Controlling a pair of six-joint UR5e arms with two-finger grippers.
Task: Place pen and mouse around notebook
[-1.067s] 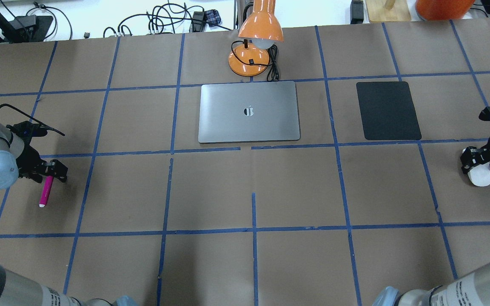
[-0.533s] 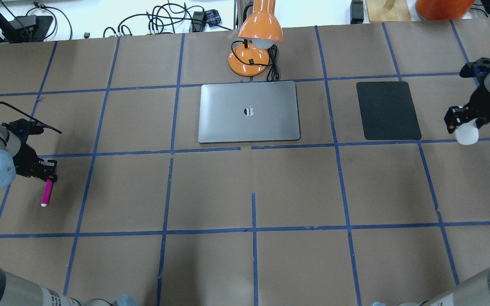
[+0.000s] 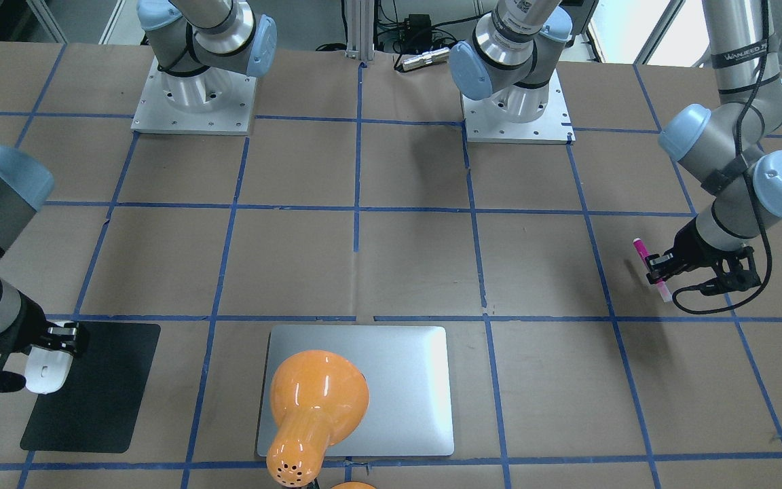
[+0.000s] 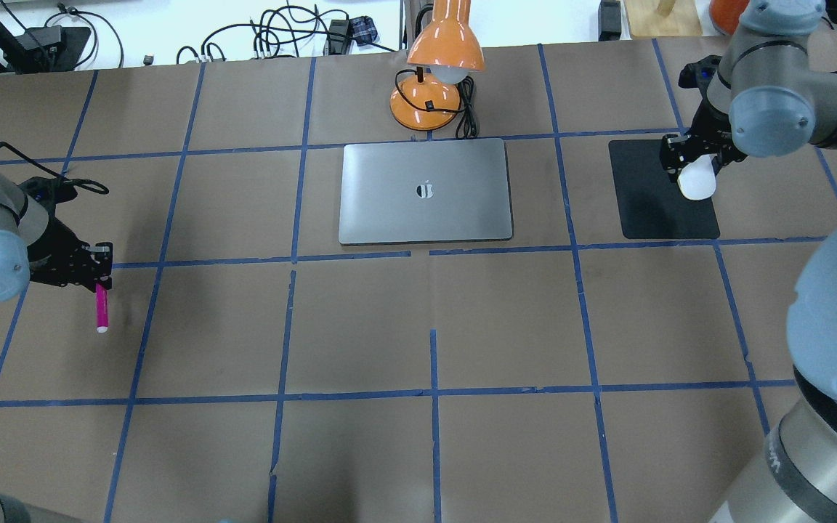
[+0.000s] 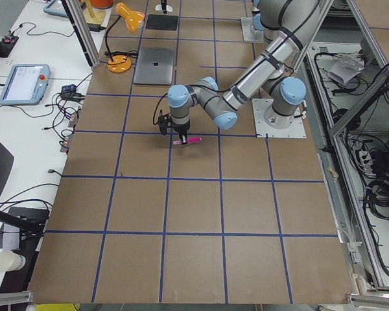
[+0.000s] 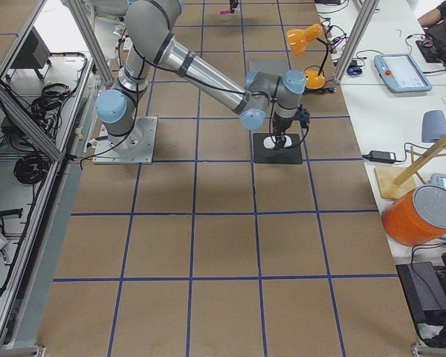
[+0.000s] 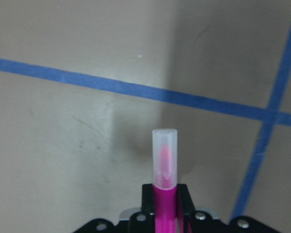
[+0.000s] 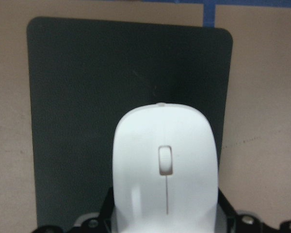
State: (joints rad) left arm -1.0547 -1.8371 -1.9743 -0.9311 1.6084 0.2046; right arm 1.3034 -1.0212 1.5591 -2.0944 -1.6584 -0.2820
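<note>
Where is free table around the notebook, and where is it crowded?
Bare table lies left of the notebook, out to the pen in the left gripper, and on its robot-facing side. A narrower bare strip separates it from the mat. At its far edge the lamp and cord crowd it.

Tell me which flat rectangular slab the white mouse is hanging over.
The thin black rectangular mat, not the larger silver-grey metallic notebook; the right gripper holds the white oval mouse above it.
</note>
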